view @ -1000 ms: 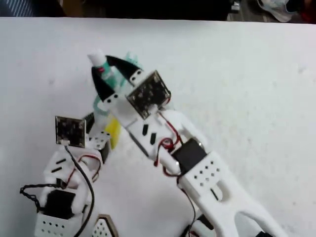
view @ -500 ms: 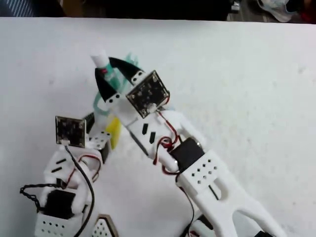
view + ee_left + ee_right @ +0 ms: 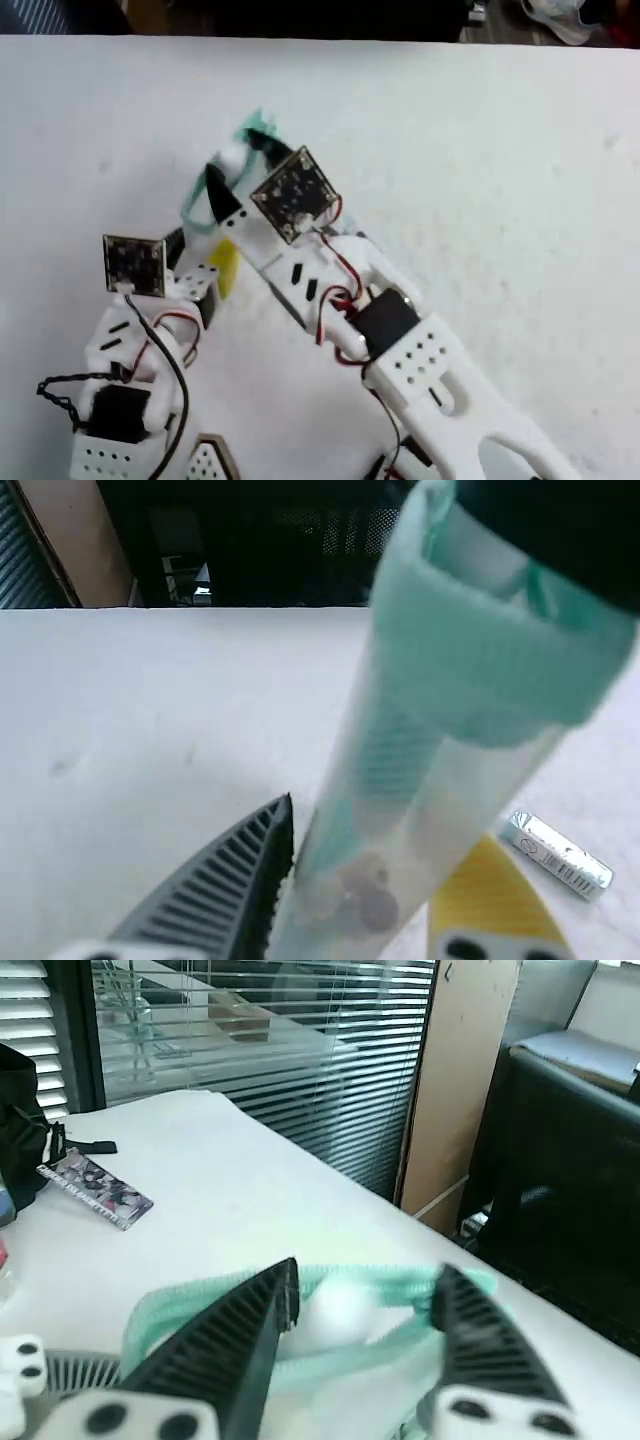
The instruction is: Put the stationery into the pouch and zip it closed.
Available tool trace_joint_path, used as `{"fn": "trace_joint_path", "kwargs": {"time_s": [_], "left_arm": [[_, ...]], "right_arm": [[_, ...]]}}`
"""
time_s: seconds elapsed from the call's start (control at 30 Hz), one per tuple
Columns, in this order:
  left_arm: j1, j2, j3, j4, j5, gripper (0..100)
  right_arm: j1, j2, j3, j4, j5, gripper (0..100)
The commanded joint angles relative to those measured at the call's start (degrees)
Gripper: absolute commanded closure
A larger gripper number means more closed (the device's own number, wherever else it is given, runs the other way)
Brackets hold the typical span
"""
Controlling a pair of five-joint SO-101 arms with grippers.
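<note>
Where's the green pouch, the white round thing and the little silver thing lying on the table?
green pouch (image 3: 480, 670), left wrist view, on its teal top band.
white round thing (image 3: 340, 1315), right wrist view, on its rounded middle.
little silver thing (image 3: 556, 852), left wrist view, on the middle of its long side.

One camera hangs high above the counter (image 3: 480, 150) and looks down over it from the near side. My left wrist camera sits just behind my left jaws and faces the dark room (image 3: 280, 540) beyond the far edge, while my right wrist camera looks out between my right jaws toward window blinds (image 3: 250, 1040). All three views share the teal pouch (image 3: 480, 670), which is pressed up close in both wrist views.
</note>
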Motion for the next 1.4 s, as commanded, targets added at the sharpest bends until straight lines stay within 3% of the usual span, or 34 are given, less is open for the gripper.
{"fn": "trace_joint_path", "kwargs": {"time_s": [0.0,0.17,0.5,0.63,1.07,1.2,1.37], "left_arm": [[-1.1,-0.48,-0.35,-0.97,0.7,78],[-1.1,-0.48,-0.26,-0.97,0.7,78],[-3.12,-0.48,-0.44,-0.97,1.23,78],[-5.67,-0.48,-0.53,-1.05,3.52,78],[-7.25,-0.48,-0.53,-1.14,5.45,78],[-7.25,-0.48,-0.53,-1.14,5.36,78],[-7.16,-0.48,-0.53,-1.14,5.45,78]], "right_arm": [[-0.66,-4.7,-0.7,1.8,-1.58,76.5],[1.19,-8.48,-0.7,2.15,-1.58,76.5],[19.3,-3.38,-4.57,14.46,-1.67,76.7],[24.22,4.7,-4.48,20.79,-1.58,81.9],[24.84,42.95,-14.95,23.52,-1.67,82.8],[24.84,48.4,-17.41,23.52,-1.41,82.8],[24.84,52.44,-18.11,23.08,4.48,83.1]]}}
